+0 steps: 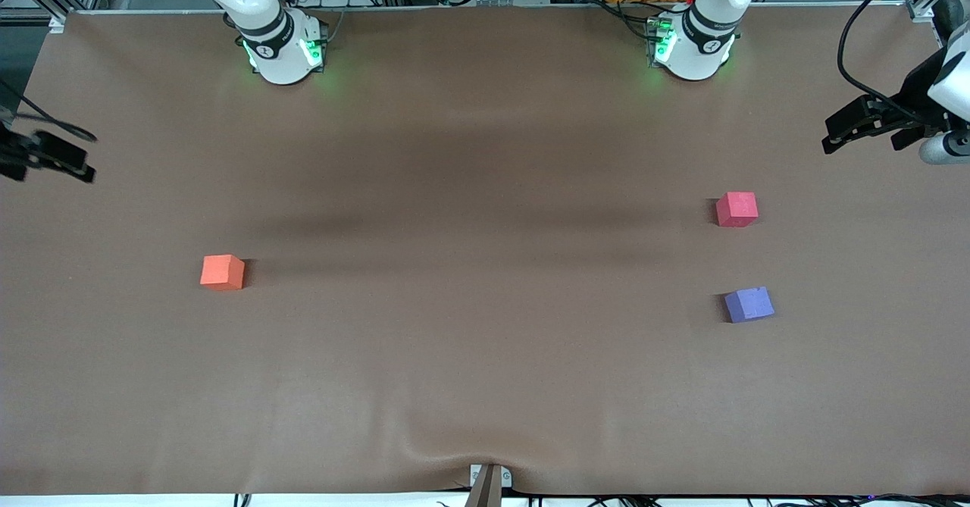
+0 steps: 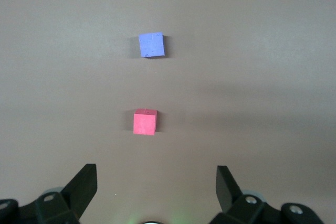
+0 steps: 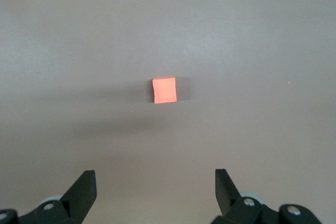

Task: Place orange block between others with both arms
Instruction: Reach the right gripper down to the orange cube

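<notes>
Nothing is placed yet: the orange block point(image 1: 222, 272) lies well apart from the red cube point(image 1: 736, 209) and purple cube point(image 1: 749, 304). The left tool point(image 2: 156, 182) and right tool point(image 3: 155, 184) are held apart, empty, apparently over the desk's point(image 1: 485, 370) ends.

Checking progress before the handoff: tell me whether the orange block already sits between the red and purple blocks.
No: the orange block lies alone toward the right arm's end of the table, apart from the red block and purple block.

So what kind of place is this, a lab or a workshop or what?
Most likely a robotics lab: two white arms bolted along a brown-covered table, aluminium framing and loose cables at its edge, and only foam cubes laid out, such as the orange block.
</notes>
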You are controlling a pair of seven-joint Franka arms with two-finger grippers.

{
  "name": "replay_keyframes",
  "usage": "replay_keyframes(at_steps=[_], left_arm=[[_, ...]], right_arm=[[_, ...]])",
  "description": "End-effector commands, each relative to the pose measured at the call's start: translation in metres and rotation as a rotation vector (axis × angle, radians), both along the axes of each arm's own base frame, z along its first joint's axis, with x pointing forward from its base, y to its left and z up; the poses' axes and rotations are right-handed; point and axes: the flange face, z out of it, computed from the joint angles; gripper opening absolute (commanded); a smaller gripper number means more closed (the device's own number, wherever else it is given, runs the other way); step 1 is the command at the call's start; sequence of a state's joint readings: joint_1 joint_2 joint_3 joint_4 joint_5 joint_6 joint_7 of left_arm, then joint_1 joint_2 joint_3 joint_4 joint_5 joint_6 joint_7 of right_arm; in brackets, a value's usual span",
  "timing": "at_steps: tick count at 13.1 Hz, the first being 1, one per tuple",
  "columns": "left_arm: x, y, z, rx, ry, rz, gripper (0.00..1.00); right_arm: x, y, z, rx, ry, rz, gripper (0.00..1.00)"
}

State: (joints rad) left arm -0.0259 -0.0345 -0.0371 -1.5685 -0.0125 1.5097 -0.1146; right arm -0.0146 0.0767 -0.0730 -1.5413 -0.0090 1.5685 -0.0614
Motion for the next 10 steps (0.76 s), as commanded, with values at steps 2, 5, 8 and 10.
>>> replay_keyframes(at_steps=[2, 5, 8, 10], left_arm=[[0.001, -0.002, 0.004, 0.015, -0.007, -0.014, 1.00], [0.001, -0.001, 0.003, 0.015, -0.005, -0.013, 1.00], [0.003, 0.001, 0.000, 0.013, -0.001, -0.011, 1.00], [0.003, 0.001, 0.000, 0.013, -0.001, -0.010, 1.00]], right_arm=[[0.022, 0.007, -0.087, -0.011, 0.050, 0.028, 1.00], [0.036, 0.010, -0.153, -0.012, 0.102, 0.035, 1.00], [0.036, 0.026, -0.215, -0.017, 0.088, 0.069, 1.00], [0.041, 0.037, -0.254, -0.023, 0.110, 0.113, 1.00]])
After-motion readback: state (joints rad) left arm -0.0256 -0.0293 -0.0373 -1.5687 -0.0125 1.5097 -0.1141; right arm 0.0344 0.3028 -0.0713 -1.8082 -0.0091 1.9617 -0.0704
